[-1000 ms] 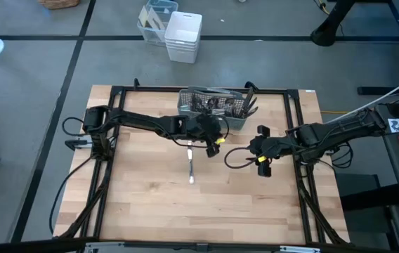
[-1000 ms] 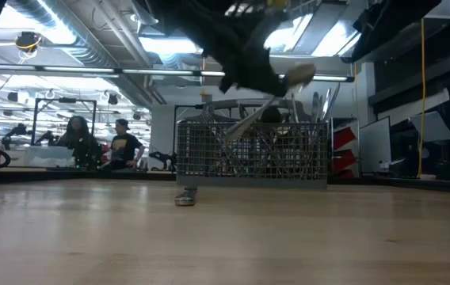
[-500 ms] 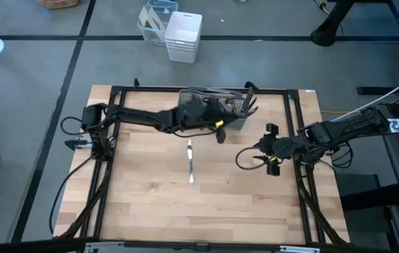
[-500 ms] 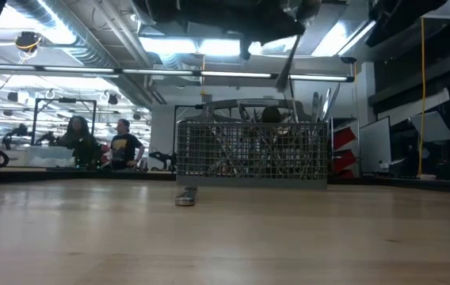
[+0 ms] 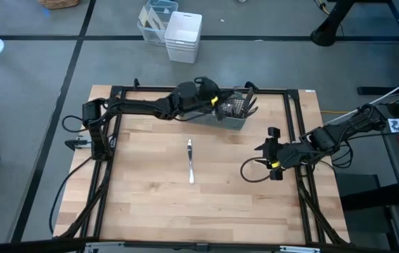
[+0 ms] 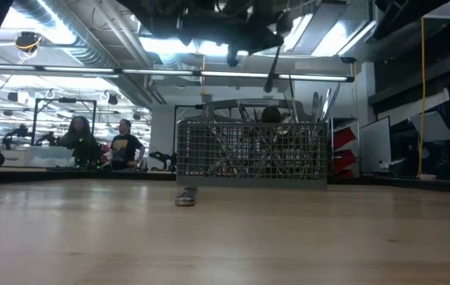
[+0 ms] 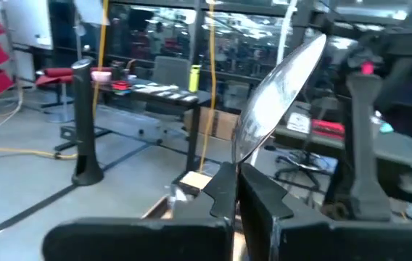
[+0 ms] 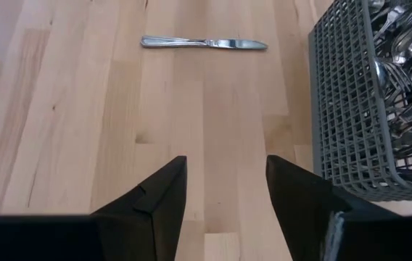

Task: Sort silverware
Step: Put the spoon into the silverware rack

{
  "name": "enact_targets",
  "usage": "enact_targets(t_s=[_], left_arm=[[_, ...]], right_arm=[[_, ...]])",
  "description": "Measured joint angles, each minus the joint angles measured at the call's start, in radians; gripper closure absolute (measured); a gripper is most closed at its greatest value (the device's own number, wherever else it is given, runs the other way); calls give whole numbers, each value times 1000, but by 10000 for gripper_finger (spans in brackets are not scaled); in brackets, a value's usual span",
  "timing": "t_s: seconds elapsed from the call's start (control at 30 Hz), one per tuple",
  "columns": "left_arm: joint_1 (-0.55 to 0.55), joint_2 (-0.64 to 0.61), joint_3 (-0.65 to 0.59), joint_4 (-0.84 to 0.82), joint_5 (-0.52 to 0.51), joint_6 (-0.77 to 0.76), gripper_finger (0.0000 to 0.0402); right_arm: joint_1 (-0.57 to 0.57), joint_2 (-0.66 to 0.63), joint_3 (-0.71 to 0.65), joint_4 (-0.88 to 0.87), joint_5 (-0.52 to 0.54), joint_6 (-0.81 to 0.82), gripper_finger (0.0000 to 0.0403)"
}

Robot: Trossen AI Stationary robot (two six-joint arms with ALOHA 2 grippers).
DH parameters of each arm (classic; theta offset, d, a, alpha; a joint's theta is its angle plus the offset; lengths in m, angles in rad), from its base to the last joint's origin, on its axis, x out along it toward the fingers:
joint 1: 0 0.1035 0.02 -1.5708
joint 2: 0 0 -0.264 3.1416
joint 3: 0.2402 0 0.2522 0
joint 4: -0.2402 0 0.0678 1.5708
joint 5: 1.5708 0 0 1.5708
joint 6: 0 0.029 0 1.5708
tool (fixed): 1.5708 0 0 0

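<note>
One knife (image 5: 190, 160) lies alone on the table (image 5: 150, 204) in front of the basket (image 8: 351, 109), where most silverware (image 8: 405, 51) remains unsorted. The left gripper (image 7: 236, 190), clamped on a spoon (image 7: 278, 87), hovers above the basket. The right gripper (image 8: 224, 192), fingers apart, waits beside it over bare wood.

High view: straight down over the whole light wooden table (image 5: 150, 204).
Low view: table-level, facing the grey mesh caddy (image 6: 251, 152), shared with overhead.
</note>
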Motion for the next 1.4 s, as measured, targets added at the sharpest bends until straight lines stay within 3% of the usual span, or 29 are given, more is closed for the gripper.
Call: enact_targets(t_s=[0.37, 0.7, 1.4], left_arm=[[62, 122, -1, 124, 55, -100, 400], [48, 228, -1, 117, 56, -142, 399], [34, 234, -1, 6, 55, -113, 386]], right_arm=[[-2, 1, 0, -2, 18, 0, 210], [-3, 1, 0, -6, 19, -6, 210], [-3, 1, 0, -7, 19, -7, 210]])
